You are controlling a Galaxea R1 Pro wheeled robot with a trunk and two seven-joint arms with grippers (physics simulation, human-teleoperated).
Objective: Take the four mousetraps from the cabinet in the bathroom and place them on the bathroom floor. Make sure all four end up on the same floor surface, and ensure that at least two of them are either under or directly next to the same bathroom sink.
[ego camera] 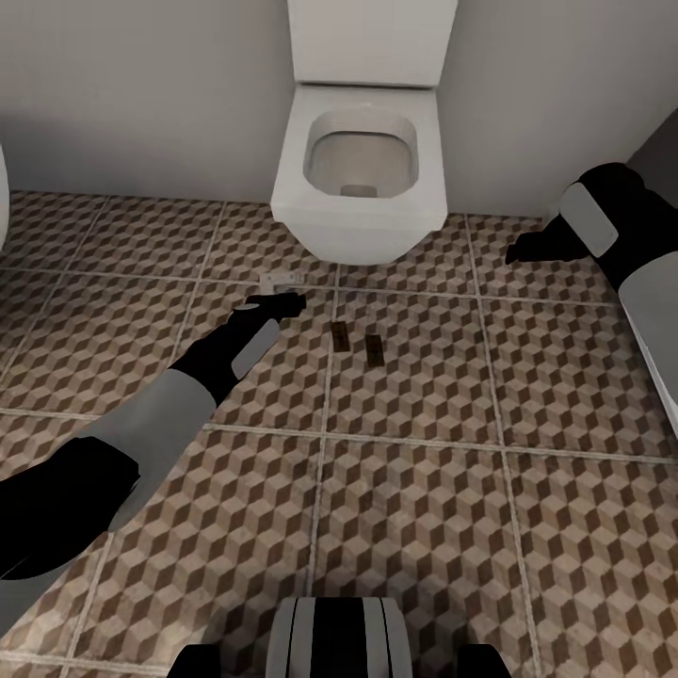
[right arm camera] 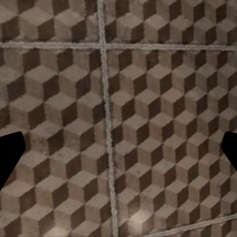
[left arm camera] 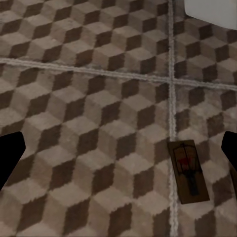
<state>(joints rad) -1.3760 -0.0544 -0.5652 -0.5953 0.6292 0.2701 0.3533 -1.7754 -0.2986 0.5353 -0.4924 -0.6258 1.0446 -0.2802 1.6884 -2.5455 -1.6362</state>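
Two mousetraps lie side by side on the patterned bathroom floor, in front of the toilet: one nearer my left gripper, the other just right of it. The left wrist view has one dark brown mousetrap flat on the tiles, off to one side of the gap between the fingers. My left gripper hovers low over the floor just left of the traps, open and empty. At the right, over bare tiles, my right gripper is open and empty. The cabinet is out of view.
A white toilet stands against the back wall, its base close to the traps. A small pale part of my left gripper shows by the toilet's foot. A white rounded edge shows at the left border, too little to identify.
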